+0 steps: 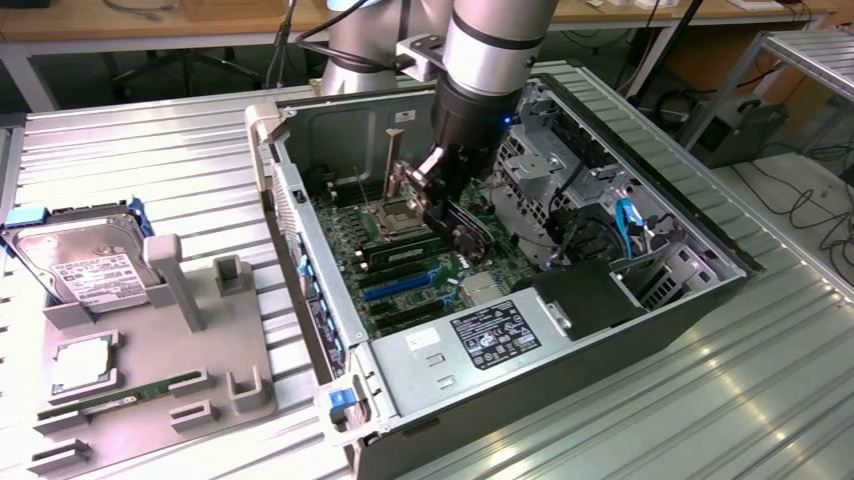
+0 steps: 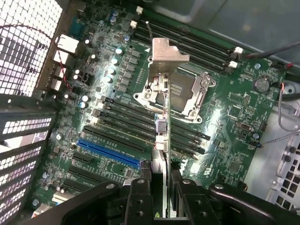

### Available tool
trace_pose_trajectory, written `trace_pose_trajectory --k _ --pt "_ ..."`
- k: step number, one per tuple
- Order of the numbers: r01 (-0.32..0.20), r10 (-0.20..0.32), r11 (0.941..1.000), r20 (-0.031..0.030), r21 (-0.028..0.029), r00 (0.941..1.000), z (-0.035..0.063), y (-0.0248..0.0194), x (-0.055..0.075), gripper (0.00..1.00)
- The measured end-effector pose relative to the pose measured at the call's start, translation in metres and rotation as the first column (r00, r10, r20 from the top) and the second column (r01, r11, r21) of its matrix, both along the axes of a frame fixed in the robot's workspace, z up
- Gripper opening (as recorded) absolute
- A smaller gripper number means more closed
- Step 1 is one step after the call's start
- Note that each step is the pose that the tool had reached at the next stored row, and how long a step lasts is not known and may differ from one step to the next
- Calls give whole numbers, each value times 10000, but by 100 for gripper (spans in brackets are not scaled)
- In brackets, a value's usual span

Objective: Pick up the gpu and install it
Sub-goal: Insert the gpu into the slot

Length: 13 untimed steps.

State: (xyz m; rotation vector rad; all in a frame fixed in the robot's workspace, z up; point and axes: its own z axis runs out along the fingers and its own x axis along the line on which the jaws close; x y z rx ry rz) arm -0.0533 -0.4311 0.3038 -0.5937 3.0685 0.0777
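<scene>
1. The arm [image 1: 487, 50] reaches down into the open computer case [image 1: 400, 345], which lies on its side on the ribbed metal table [image 1: 160, 170].
2. The gripper [image 1: 447, 195] is closed partway on the gpu [image 1: 463, 228], pinching the thin card edge-on between its two fingers [image 2: 140, 187].
3. In the wrist view the gpu [image 2: 161, 136] runs away from the gripper [image 2: 161, 185] as a narrow strip, with its silver bracket [image 2: 165, 56] at the far end.
4. The card hangs above the motherboard [image 2: 225, 140], over the open CPU socket [image 2: 180, 91] and the black slots beside it; whether its lower edge touches a slot cannot be told.
5. A blue slot [image 2: 110, 150] lies just to one side of the card, apart from it.
6. In the exterior view the power supply [image 1: 487, 335] fills the near end of the case, and a drive cage [image 1: 541, 165] stands to the exterior view's right of the gripper.
7. On the exterior view's left a grey parts holder [image 1: 147, 370] rests on the table, carrying a hard drive [image 1: 87, 265], a CPU [image 1: 87, 365] and a RAM stick [image 1: 120, 395].
</scene>
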Motion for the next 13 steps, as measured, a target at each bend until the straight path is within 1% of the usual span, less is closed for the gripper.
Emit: trace_pose_trajectory --k 2,8,13 --pt "-217 217 9998 0 1 9998 0 0 0 26" --pt "-659 659 9978 0 0 9978 0 0 0 26" --pt "-1121 1121 9937 0 0 9937 0 0 0 26"
